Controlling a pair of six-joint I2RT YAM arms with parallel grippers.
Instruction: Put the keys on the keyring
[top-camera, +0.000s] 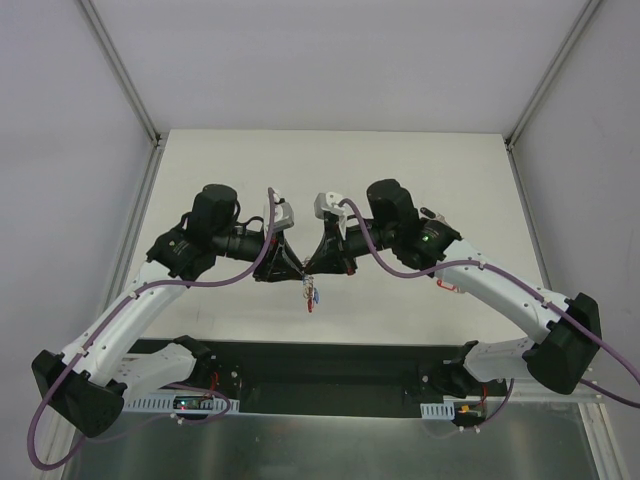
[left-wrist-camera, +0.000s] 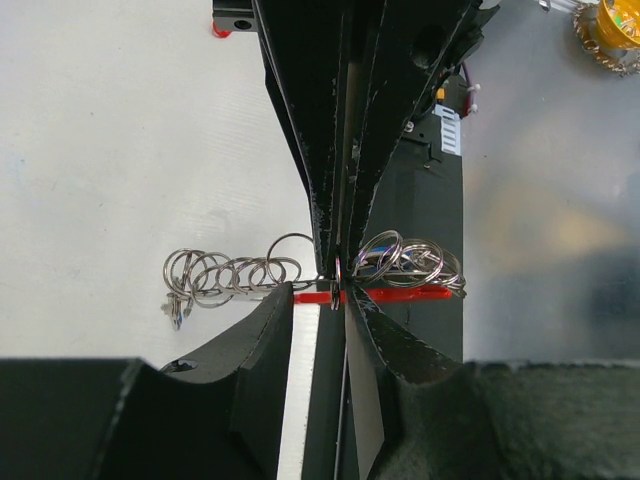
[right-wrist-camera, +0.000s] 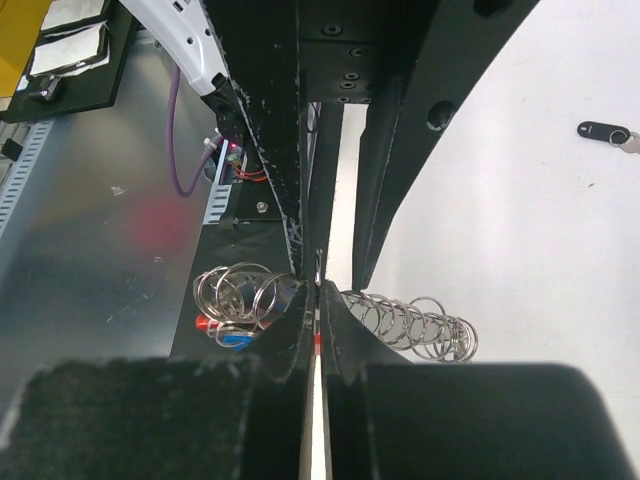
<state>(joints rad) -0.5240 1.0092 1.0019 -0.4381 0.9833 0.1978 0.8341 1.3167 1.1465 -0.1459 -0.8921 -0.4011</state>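
Observation:
The keyring (top-camera: 313, 292) hangs in the air between my two grippers above the middle of the table. In the left wrist view its red band (left-wrist-camera: 400, 294) runs across the fingertips, with several silver split rings (left-wrist-camera: 230, 275) bunched on either side. My left gripper (left-wrist-camera: 337, 296) is closing on the band, and my right gripper (right-wrist-camera: 318, 292) is shut on it from the opposite side. The two gripper tips meet (top-camera: 304, 268). Blue tags (right-wrist-camera: 235, 338) hang with the rings. One black-headed key (right-wrist-camera: 605, 132) lies on the table, away from both grippers.
The white table (top-camera: 330, 160) is walled at the back and sides. The black base rail (top-camera: 330, 365) runs along the near edge. A yellow object (left-wrist-camera: 618, 22) lies beyond the near edge. A small red item (top-camera: 447, 288) shows under the right arm.

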